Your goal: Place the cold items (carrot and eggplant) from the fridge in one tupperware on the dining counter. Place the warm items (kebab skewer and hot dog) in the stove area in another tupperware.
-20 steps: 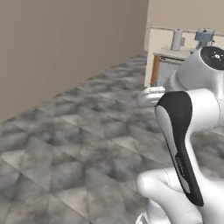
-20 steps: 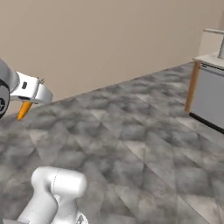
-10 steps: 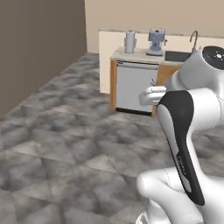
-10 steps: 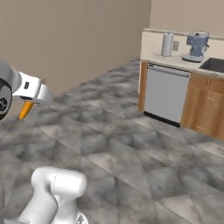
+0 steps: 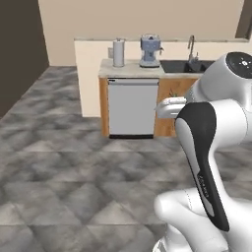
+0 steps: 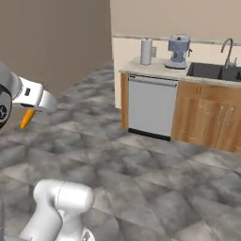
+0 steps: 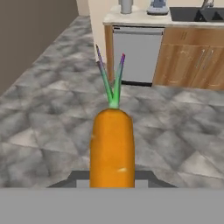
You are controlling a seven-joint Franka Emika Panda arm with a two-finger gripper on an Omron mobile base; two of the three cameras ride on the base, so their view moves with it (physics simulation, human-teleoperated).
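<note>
The jaws are closed on the carrot (image 7: 112,146), which is held lengthwise between them, its green stalks pointing away from the hand toward the kitchen units. In the right base view the carrot's orange tip (image 6: 27,118) is seen below the white hand, above the grey stone floor (image 6: 155,169). Beyond the floor stands a steel dishwasher (image 5: 132,108) beside wooden cabinets (image 6: 207,115). On the worktop (image 5: 129,69) above, a paper towel roll (image 5: 118,52), a coffee machine (image 5: 149,50) and a sink (image 6: 214,71) with a tap are seen.
</note>
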